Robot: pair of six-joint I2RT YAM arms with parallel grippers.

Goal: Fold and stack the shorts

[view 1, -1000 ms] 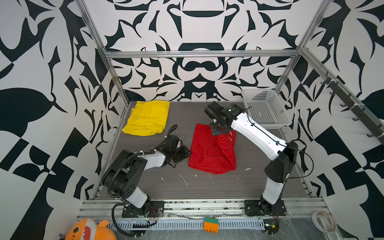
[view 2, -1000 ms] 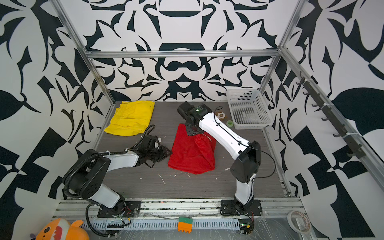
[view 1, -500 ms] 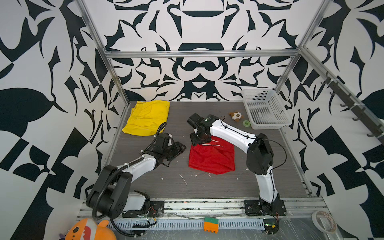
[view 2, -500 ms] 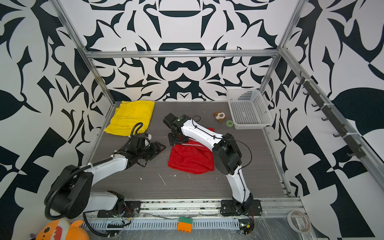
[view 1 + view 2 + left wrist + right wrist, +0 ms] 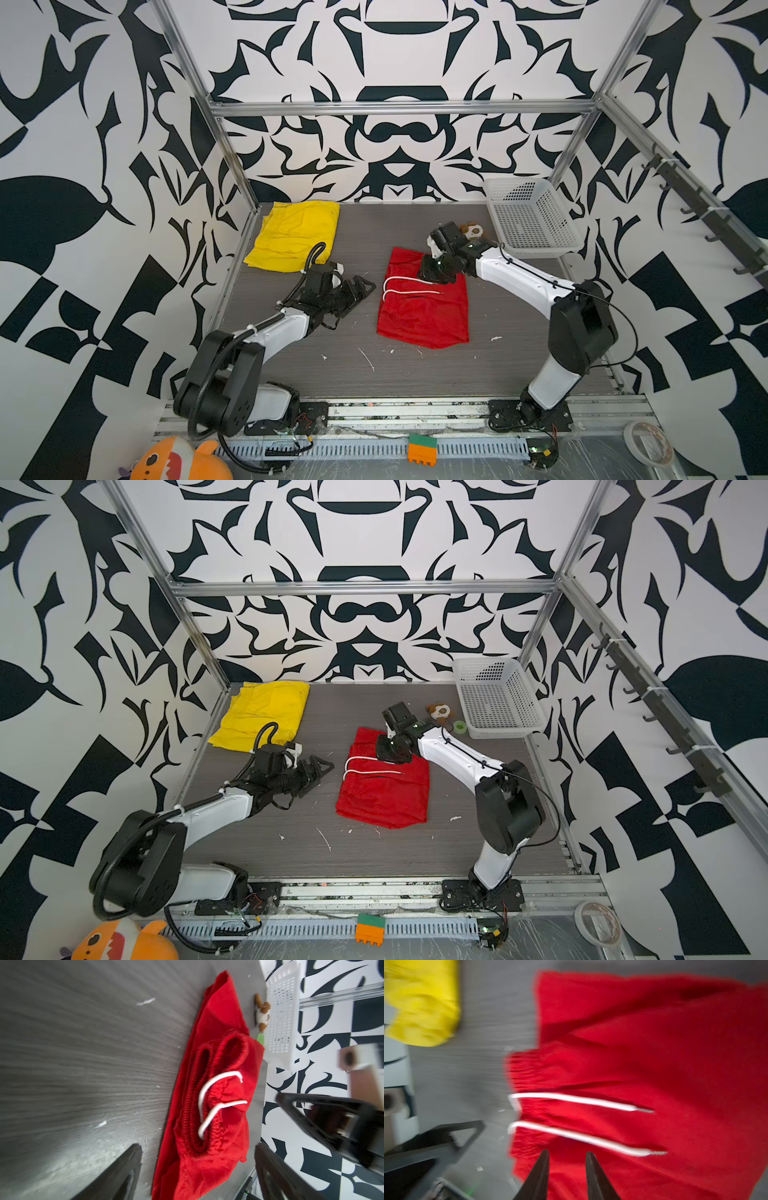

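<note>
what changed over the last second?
The right gripper swept the lifted flap of the red shorts leftward, laid it flat, let go and drew back over their far edge. The white drawstring now lies on top. The left gripper opened wide, just left of them. The yellow shorts, basket and plush toy stayed put.

Top views look down; both wrist cameras closely share red shorts [image 5: 222, 1016].
</note>
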